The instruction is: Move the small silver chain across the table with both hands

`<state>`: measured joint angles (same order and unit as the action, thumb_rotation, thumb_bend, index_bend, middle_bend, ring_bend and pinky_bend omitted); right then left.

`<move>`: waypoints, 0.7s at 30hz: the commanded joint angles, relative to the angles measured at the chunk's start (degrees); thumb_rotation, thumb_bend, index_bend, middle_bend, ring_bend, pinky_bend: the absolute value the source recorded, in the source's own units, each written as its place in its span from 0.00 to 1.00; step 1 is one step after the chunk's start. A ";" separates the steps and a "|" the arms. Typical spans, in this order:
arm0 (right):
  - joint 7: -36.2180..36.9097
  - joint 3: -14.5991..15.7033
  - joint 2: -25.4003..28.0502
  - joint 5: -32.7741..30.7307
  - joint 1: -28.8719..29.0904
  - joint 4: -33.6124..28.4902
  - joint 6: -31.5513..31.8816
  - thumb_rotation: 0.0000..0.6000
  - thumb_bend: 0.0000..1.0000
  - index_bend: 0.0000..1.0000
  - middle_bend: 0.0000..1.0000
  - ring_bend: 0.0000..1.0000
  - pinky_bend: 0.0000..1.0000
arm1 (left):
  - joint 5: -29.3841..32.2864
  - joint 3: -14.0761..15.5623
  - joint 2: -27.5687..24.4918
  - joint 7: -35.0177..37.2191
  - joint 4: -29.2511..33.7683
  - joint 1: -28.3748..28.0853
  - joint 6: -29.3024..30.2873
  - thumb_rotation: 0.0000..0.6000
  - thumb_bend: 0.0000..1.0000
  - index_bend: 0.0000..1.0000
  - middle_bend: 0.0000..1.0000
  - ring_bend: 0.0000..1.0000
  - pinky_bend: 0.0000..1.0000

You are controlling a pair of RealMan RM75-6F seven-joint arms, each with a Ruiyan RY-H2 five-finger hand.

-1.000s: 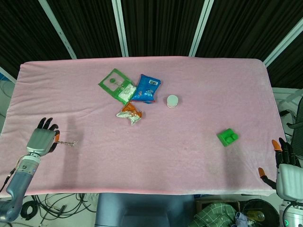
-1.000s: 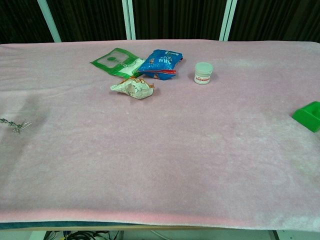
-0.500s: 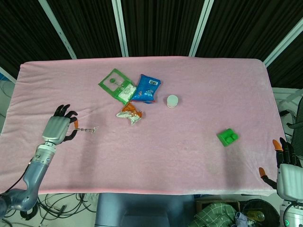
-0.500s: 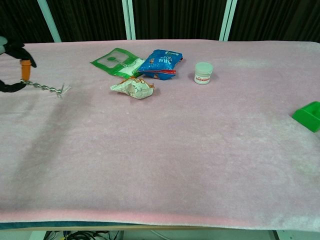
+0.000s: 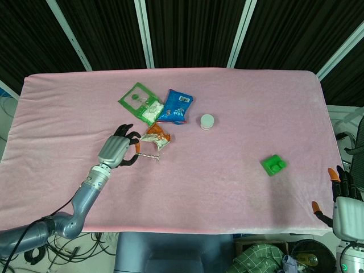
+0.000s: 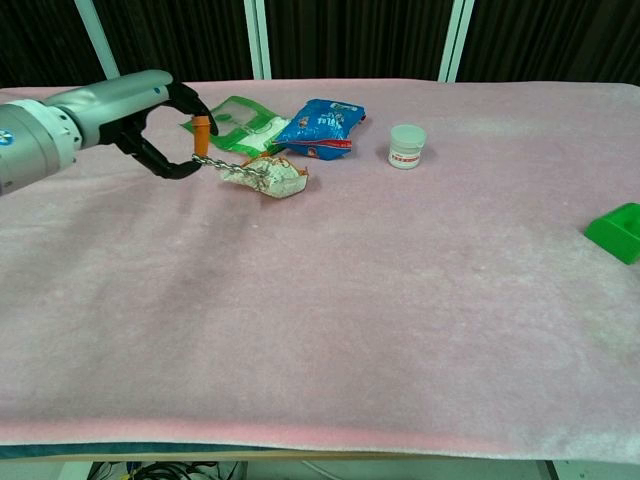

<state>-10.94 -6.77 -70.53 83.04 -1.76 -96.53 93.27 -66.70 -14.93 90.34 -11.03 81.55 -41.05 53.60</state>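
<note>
The left robot hand (image 5: 120, 151) pinches the silver chain (image 5: 149, 156), trailing rightward.

The worktop (image 5: 239, 114) was covered in a pink cloth, matt and slightly fuzzy. The small chain (image 6: 238, 171) looked like bright silver metal links. The left hand (image 5: 116, 152) had a smooth grey metallic back, black matt fingers and an orange rubbery-looking fingertip; the right hand (image 5: 340, 199) showed the same finish. The green packet (image 5: 140, 102), blue packet (image 5: 176, 106) and crumpled white-orange wrapper (image 5: 156, 136) were glossy plastic film. The white jar (image 5: 207, 121) and green block (image 5: 273, 165) looked like smooth plastic.
</note>
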 commanded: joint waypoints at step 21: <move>0.30 0.01 0.26 -0.22 -0.03 -0.14 -0.17 1.00 0.17 0.08 0.00 0.02 0.22 | 8.55 -1.16 13.08 -12.14 -6.12 -7.91 0.66 1.00 0.49 0.63 0.26 0.00 0.00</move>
<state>-10.67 -6.75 -70.30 82.83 -1.78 -96.65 93.08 -58.27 -16.20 103.10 -23.26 75.77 -48.83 54.22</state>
